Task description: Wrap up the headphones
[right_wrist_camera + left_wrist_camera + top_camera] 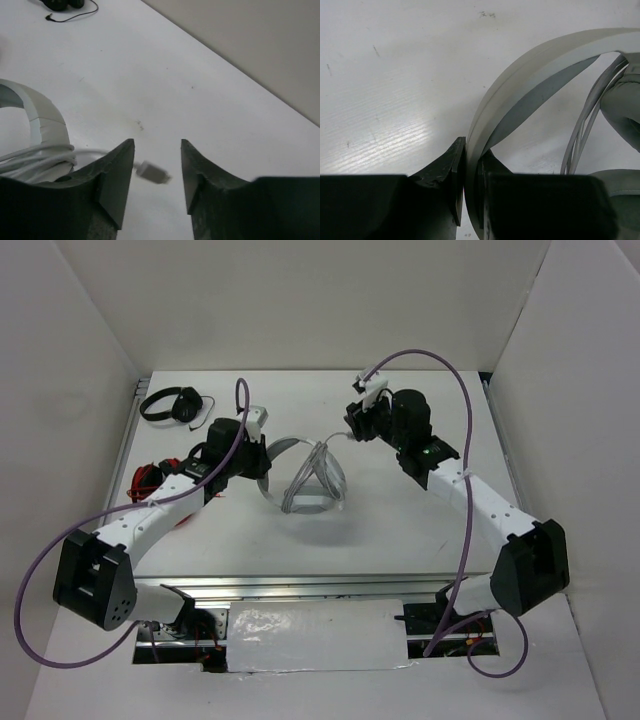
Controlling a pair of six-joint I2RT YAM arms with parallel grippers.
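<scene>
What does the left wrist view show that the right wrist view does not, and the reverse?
Only left wrist: the left gripper shut on the headband. Only right wrist: the open right gripper, the plug between its jaws, the black headphones. Both: the headband, the wound cable, the white table.

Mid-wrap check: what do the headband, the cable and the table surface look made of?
The headband looks like smooth matte plastic, light grey outside, darker inside: it holds a thin clean curve in the left tool. The cable seems rubbery-sheathed, pale grey, draping in soft loops. The table is white with a slight sheen, perhaps painted or laminated board; faint grain lines and scuffs show.
</scene>
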